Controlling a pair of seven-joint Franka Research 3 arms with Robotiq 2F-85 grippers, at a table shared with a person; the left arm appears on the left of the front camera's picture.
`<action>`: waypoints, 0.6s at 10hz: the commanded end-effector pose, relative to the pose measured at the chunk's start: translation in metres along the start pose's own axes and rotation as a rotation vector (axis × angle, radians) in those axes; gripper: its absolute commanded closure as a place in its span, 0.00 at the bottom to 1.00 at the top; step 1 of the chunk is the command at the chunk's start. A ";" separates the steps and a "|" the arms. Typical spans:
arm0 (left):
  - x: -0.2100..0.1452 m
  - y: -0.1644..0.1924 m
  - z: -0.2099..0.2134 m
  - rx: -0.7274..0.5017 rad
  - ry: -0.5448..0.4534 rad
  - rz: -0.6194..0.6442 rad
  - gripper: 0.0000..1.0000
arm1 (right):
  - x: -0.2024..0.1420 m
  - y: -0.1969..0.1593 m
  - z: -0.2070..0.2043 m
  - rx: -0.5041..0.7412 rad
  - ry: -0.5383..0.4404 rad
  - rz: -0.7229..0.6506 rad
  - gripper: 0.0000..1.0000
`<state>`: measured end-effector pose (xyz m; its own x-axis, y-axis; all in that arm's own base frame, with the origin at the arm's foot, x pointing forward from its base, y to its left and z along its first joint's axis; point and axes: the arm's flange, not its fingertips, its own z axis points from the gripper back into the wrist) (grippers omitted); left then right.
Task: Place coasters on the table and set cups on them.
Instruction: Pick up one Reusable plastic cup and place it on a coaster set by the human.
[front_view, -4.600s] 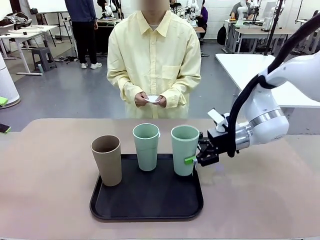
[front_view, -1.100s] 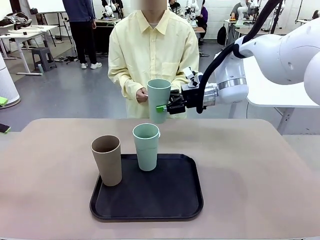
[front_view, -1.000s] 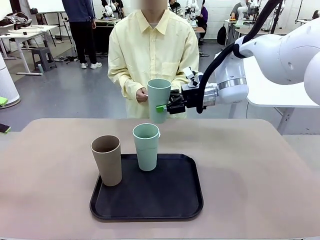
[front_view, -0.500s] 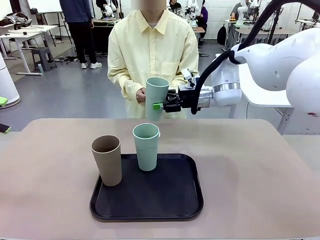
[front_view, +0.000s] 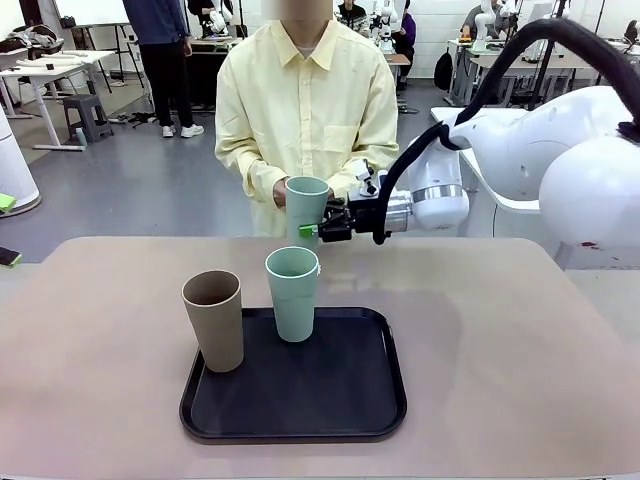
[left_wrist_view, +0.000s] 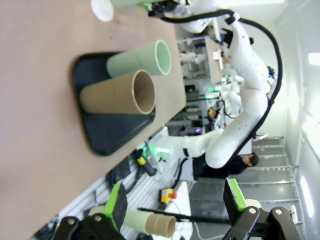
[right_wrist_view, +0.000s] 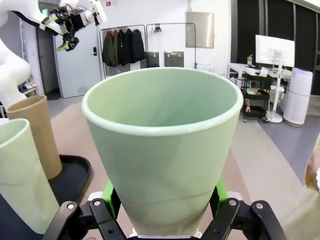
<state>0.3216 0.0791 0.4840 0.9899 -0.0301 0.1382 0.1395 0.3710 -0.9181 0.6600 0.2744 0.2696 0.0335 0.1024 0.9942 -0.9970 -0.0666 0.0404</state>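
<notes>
Right gripper: my right gripper (front_view: 312, 228) was pinching the green cup (front_view: 306, 203) low on its wall, one green pad on each side; from its own wrist camera the fingers (right_wrist_view: 107, 196) hugged the cup (right_wrist_view: 160, 145) near its base.
Held cup: it was upright, mouth up, at the far edge of the table (front_view: 500, 350), right in front of the person in the yellow shirt (front_view: 305, 110).
Person's hand: one hand (front_view: 281, 191) was just beside the held cup on its left; I could not tell whether it touched.
Coaster: a white coaster (left_wrist_view: 102, 8) was held by the person, close to the held cup's base. I could not tell whether the cup was resting on it.
Left gripper: my left gripper (left_wrist_view: 175, 200) was spread wide with nothing between its pads, well back from the tray.
Tray: a black tray (front_view: 330, 395) sat on the near middle of the table.
Other cups: a second green cup (front_view: 292, 293) stood upright at the tray's far edge, between me and the held cup; a brown cup (front_view: 213, 320) stood at the tray's left edge, just inside it.
Surroundings: a white table (front_view: 480, 130) stood behind my right arm.
</notes>
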 end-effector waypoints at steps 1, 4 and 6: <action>-0.001 0.001 0.001 -0.011 0.004 -0.018 0.00 | -0.004 -0.013 -0.008 -0.001 0.027 -0.024 0.16; -0.001 0.001 0.001 -0.011 0.004 -0.018 0.00 | -0.013 -0.014 -0.012 0.001 0.019 -0.018 0.16; -0.001 0.001 0.001 -0.011 0.004 -0.018 0.00 | -0.017 -0.015 -0.014 -0.005 0.024 -0.023 0.16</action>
<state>0.3216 0.0791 0.4840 0.9899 -0.0302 0.1382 0.1395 0.3710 -0.9181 0.6629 0.2798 0.2514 0.0474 0.1104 0.9928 -0.9965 -0.0626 0.0545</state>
